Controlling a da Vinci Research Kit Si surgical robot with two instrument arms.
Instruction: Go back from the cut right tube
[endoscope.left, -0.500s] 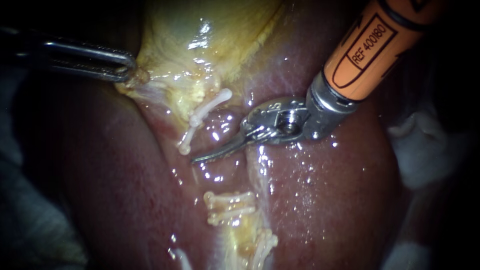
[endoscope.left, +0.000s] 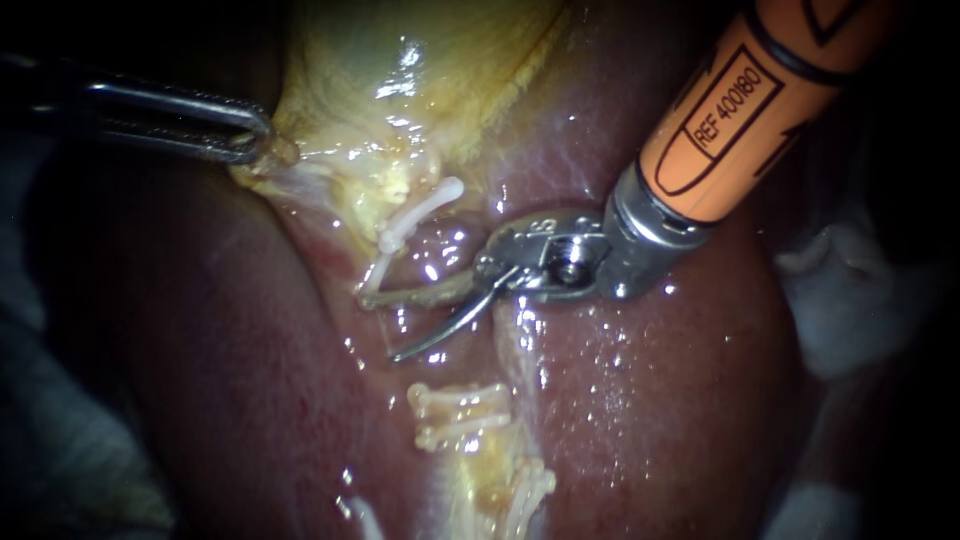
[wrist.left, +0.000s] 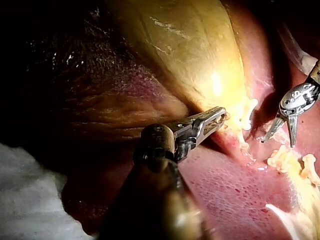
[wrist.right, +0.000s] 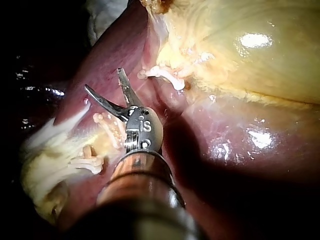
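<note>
right instrument (endoscope.left: 380, 328): blades apart; shut 0.5 s ago; beside clip (endoscope.left: 420, 215) | left instrument (endoscope.left: 258, 140): jaws clamped on gallbladder (endoscope.left: 420, 60) edge

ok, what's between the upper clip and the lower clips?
Between the upper clip and lower clips: the right tool, jaws open, over wet tissue. The endoscope view shows it.

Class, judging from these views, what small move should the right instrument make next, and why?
Probably draw the right instrument back along its shaft, toward the endoscope view's upper right: its blades stand open, gripping nothing, in the gap between the upper clips and lower clips.
</note>
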